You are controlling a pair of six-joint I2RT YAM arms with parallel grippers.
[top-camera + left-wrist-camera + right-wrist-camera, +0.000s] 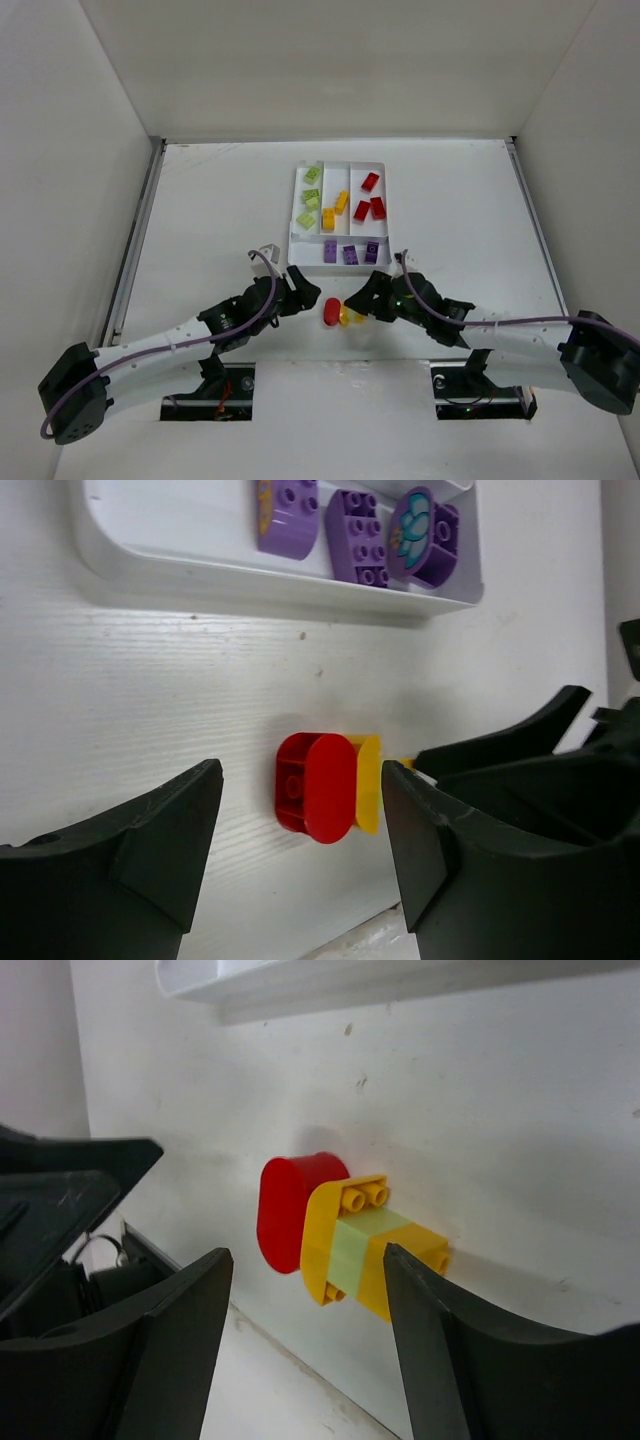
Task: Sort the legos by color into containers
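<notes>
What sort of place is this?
Likely a robotics test bench: left arm and right arm bolted to a white table, plain white panels around, toy bricks in a divided tray.

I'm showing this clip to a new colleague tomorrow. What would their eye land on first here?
Most likely the rounded red brick pressed against a yellow brick on the table, right between the open left gripper and open right gripper. Beyond them, the white tray holds green legos, yellow-orange legos, red legos, and purple legos in the crosswise section.
</notes>
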